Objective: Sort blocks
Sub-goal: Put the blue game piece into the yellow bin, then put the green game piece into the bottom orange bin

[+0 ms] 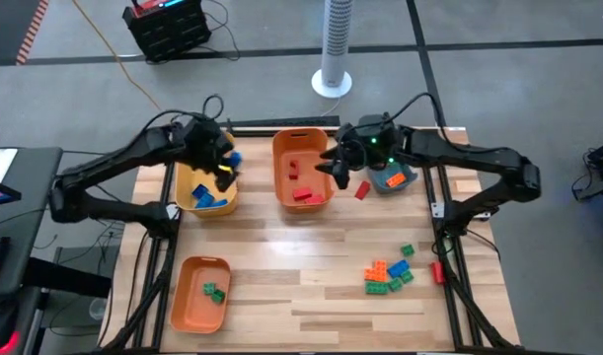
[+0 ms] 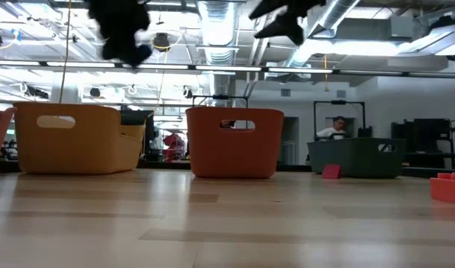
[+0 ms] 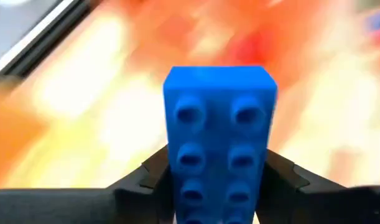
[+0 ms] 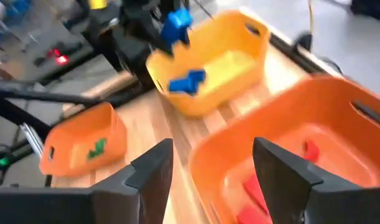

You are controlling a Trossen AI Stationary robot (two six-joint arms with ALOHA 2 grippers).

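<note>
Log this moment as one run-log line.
left gripper: shut on blue block, over yellow bin | right gripper: open, empty, over orange bin | red block: on table

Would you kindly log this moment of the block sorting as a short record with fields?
left gripper: shut on a blue block, above the yellow bin
right gripper: open, empty, over the large orange bin
large orange bin: red blocks inside
small orange bin: green blocks inside
unsorted pile: on the table, on the right arm's side
</note>
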